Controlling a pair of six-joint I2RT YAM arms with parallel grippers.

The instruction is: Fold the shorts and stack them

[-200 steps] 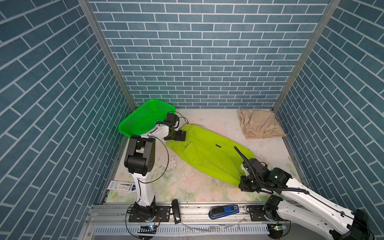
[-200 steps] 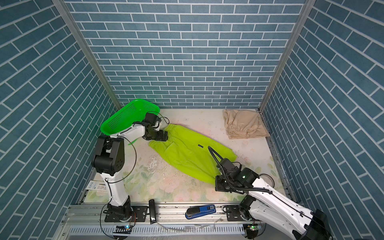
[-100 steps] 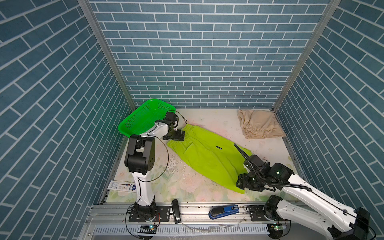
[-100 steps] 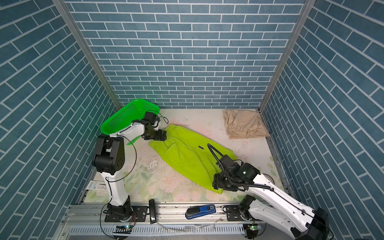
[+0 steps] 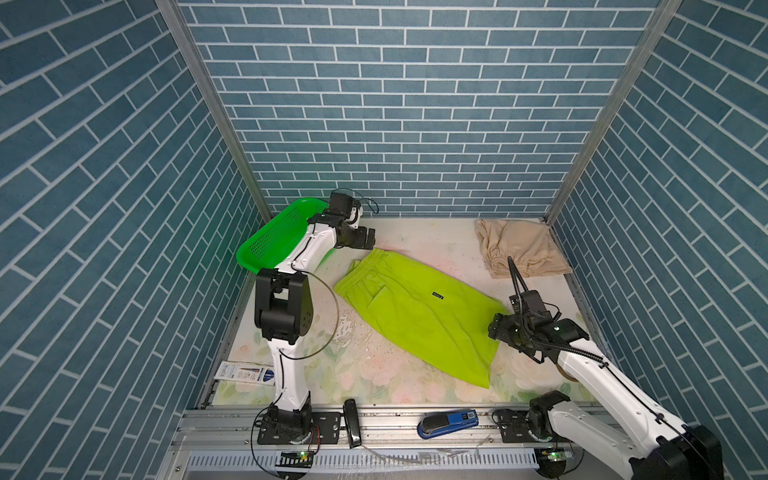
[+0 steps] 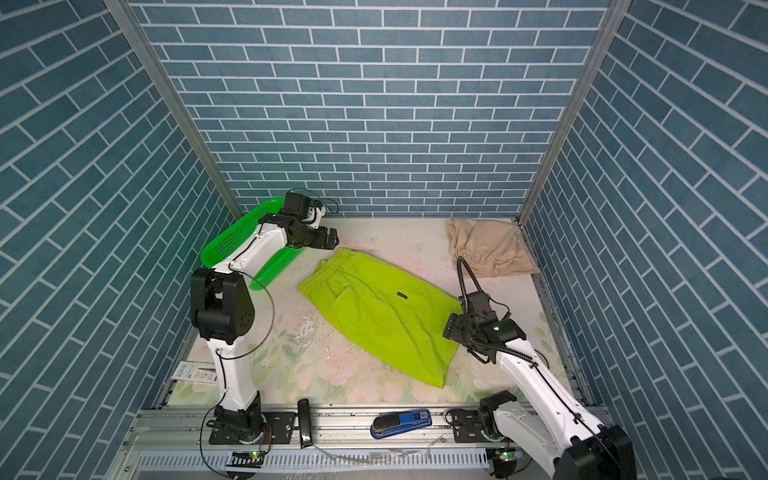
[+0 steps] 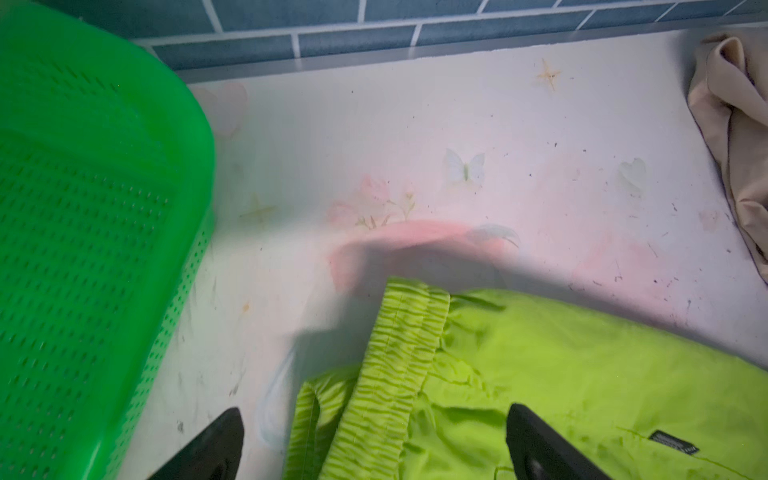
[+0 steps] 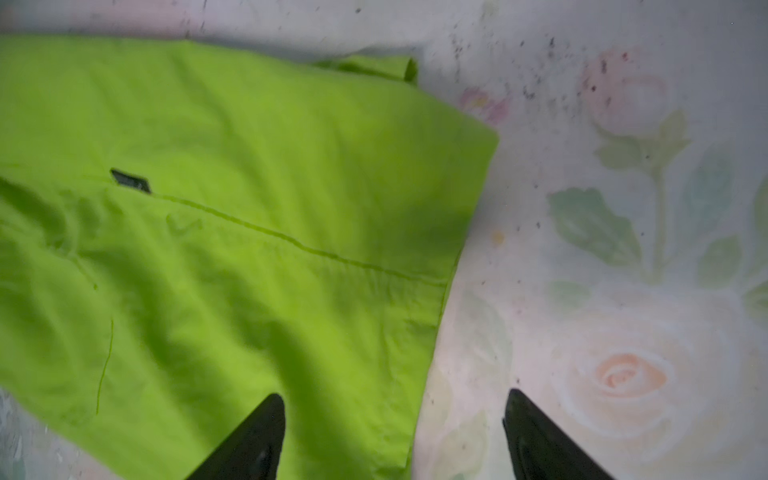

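The lime green shorts (image 5: pixel 415 320) (image 6: pixel 382 324) lie flat and slanted across the middle of the mat, waistband toward the basket, small black label (image 5: pixel 436 295) facing up. The beige shorts (image 5: pixel 519 247) (image 6: pixel 490 247) sit bunched in the back right corner. My left gripper (image 5: pixel 369 239) (image 6: pixel 331 239) hovers open just behind the gathered waistband (image 7: pixel 399 353); in the left wrist view the left gripper (image 7: pixel 374 409) holds nothing. My right gripper (image 5: pixel 495 330) (image 6: pixel 449 328) is open at the leg hem (image 8: pixel 440 316); in the right wrist view the right gripper (image 8: pixel 395 395) straddles that edge, empty.
A bright green perforated basket (image 5: pixel 274 237) (image 6: pixel 232 245) (image 7: pixel 83 208) leans in the back left corner beside the left arm. On the front rail lie a blue stapler (image 5: pixel 446 422) and a black bar (image 5: pixel 351 428). A printed card (image 5: pixel 245 372) lies at the front left. Brick walls enclose three sides.
My right gripper has opened and let go of the lime shorts' leg end, which now lies on the mat. My left gripper has lifted back from the waistband toward the rear wall.
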